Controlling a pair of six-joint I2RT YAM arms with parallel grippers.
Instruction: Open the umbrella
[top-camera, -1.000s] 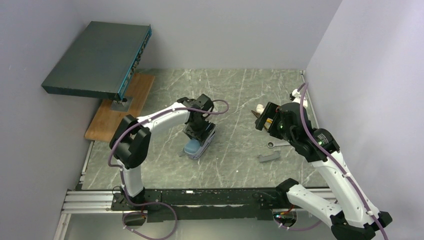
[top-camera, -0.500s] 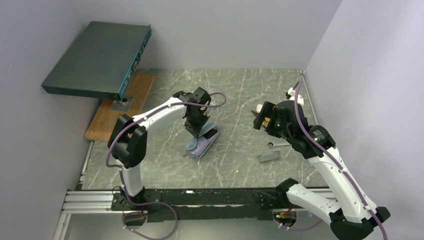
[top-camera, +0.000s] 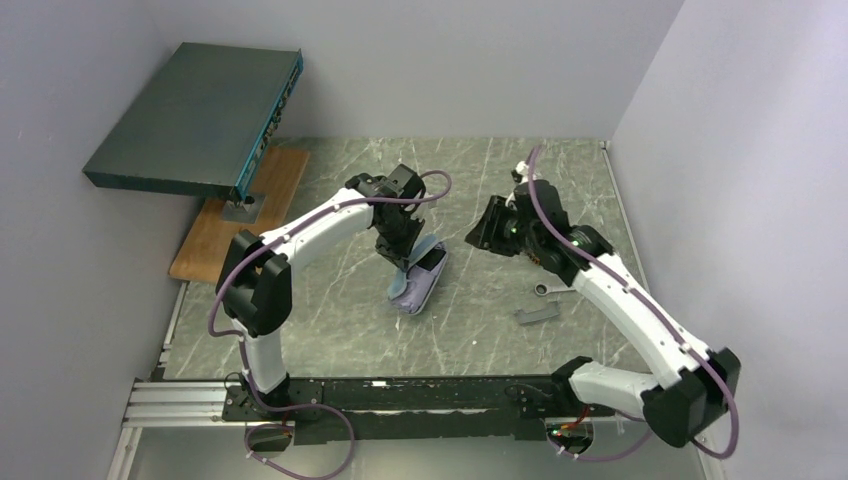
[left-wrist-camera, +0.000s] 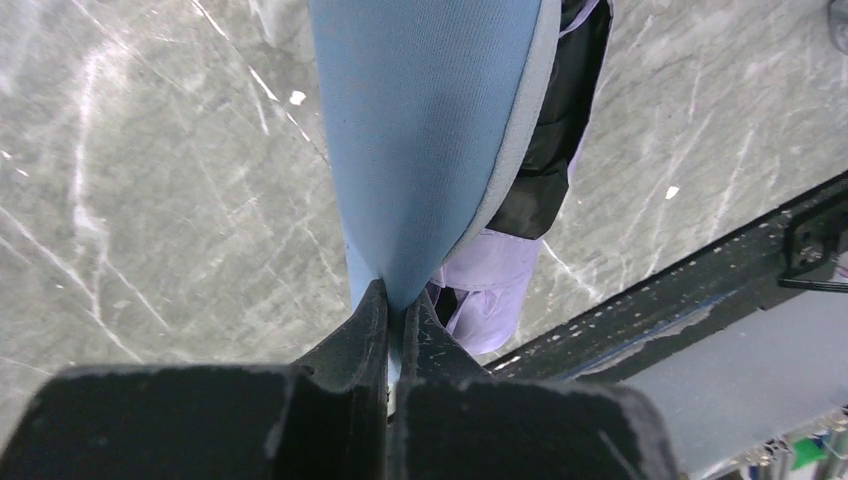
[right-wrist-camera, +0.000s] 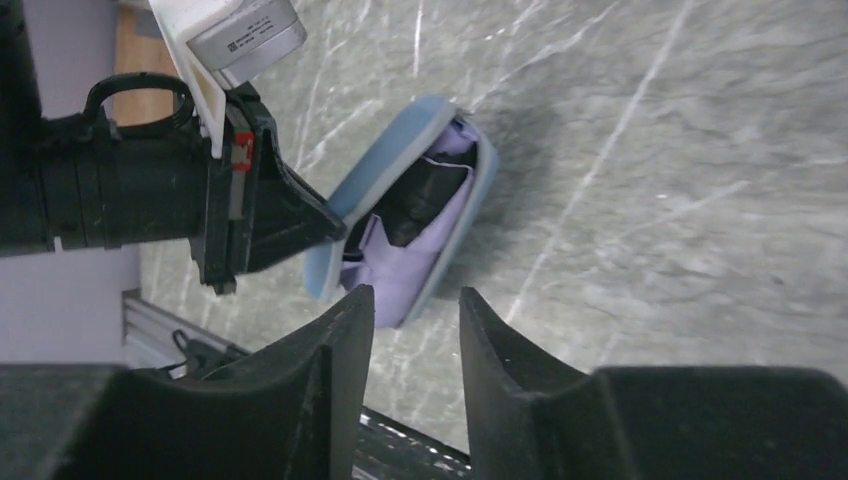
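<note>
Grey-green marbled table (top-camera: 330, 330), white veining, enclosed by plain pale walls (top-camera: 450, 60) at the back and both sides. Black rail (top-camera: 400, 395) along the near edge, carrying both arm bases.

Far left: dark teal flat box (top-camera: 190, 115), tilted and raised on a small stand (top-camera: 240, 207) over a wooden board (top-camera: 215, 240) that lies against the left wall.

Left arm (top-camera: 320, 220): white links, purple cable. It rises from its base, bends at the elbow and reaches right and away toward the table's middle, wrist turned down.

Left gripper (top-camera: 405, 265): jaws pressed together on the edge of the umbrella's blue cover. The wrist view shows the cloth pinched between the two black fingertips (left-wrist-camera: 372, 310).

Umbrella (top-camera: 420, 285): on the table near the middle, just right of the left gripper. The blue pouch cover (left-wrist-camera: 430, 120) is lifted along one side like a flap. Lavender fabric and a black part show underneath (right-wrist-camera: 410, 220), with the lower end resting on the marble.

Right gripper (top-camera: 480, 235): in the air, right of the umbrella and apart from it. Jaws stand a narrow gap apart with nothing between them. The two fingers (right-wrist-camera: 345, 340) frame the umbrella in the wrist view.

Right arm (top-camera: 620, 300): stretched from the near right corner, up and left across the table.

Beside the right arm on the marble: a small ring-ended metal piece (top-camera: 545, 289) and a short grey bar (top-camera: 537, 314), close to each other and well apart from the umbrella.
</note>
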